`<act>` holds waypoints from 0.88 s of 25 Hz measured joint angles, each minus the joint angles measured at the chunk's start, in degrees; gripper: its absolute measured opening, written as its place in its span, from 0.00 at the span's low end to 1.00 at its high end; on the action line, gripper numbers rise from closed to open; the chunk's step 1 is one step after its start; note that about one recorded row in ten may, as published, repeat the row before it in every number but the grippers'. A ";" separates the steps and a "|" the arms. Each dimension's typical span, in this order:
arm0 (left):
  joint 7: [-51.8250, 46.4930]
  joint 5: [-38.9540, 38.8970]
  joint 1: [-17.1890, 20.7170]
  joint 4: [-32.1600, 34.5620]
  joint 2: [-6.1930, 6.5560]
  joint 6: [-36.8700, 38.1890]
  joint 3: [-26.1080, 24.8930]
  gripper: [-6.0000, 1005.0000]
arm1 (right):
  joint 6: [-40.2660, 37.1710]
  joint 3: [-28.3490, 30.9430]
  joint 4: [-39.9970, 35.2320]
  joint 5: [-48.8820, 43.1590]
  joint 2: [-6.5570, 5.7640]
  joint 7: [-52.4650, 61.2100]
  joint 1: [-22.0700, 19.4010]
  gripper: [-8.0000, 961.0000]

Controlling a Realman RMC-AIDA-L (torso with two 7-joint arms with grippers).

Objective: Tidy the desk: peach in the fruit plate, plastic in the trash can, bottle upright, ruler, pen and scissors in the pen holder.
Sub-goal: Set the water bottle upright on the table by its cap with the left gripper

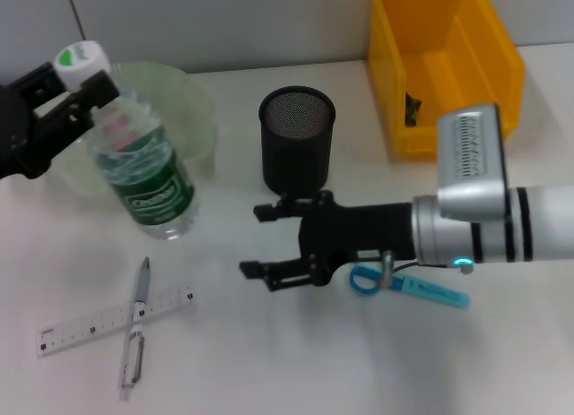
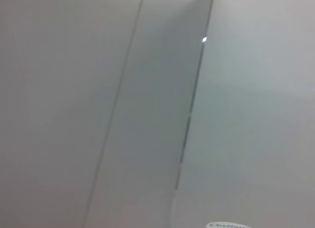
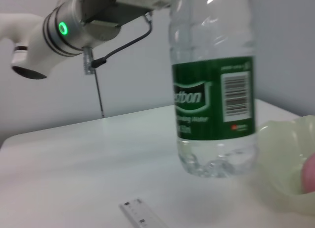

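Water bottle (image 1: 148, 177), green label, white cap: gripped at the neck by the left gripper (image 1: 70, 101), clenched on it. Long axis leans slightly, cap toward the robot's left, base at or just above the desk (image 1: 359, 370) beside the pale green fruit plate (image 1: 193, 110). Standing it up looks to be the step in hand, nearly done.

Right gripper (image 1: 269, 245) hovers over mid-desk, fingers spread, nothing held. Mesh pen holder (image 1: 297, 137) sits just behind it; blue-handled scissors (image 1: 408, 285) lie under its forearm. Pen (image 1: 136, 330) lies crossed over the ruler (image 1: 112, 321), on the left-arm side but within reach of the free right gripper. Yellow bin (image 1: 448, 65) far right.

Right wrist view shows the bottle near upright, a gap under its base unclear, and something pink, probably the peach (image 3: 309, 171), in the plate. Left wrist view gives mostly blank wall, with the edge of the bottle's cap at the bottom.
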 joint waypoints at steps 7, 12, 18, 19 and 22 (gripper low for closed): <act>3.60 0.04 2.23 0.01 0.90 -2.80 -0.03 0.44 | -2.64 4.40 -1.01 1.93 0.00 -1.82 -2.13 0.84; 7.63 -0.04 3.51 -0.37 0.13 -6.78 0.00 0.44 | -5.67 7.93 -2.35 2.56 0.01 -1.92 -3.78 0.84; 10.95 -0.23 4.75 -0.59 -0.95 -10.39 -0.12 0.44 | -7.53 11.51 -3.61 2.57 -0.01 -1.57 -5.24 0.84; 11.29 -0.11 4.99 -0.55 -1.09 -11.43 -0.14 0.44 | -7.77 12.12 -3.69 2.58 -0.07 -1.47 -5.37 0.84; 11.95 0.02 5.28 -0.65 -1.12 -12.28 -0.16 0.44 | -7.83 12.61 -3.75 2.57 -0.08 -1.41 -5.53 0.84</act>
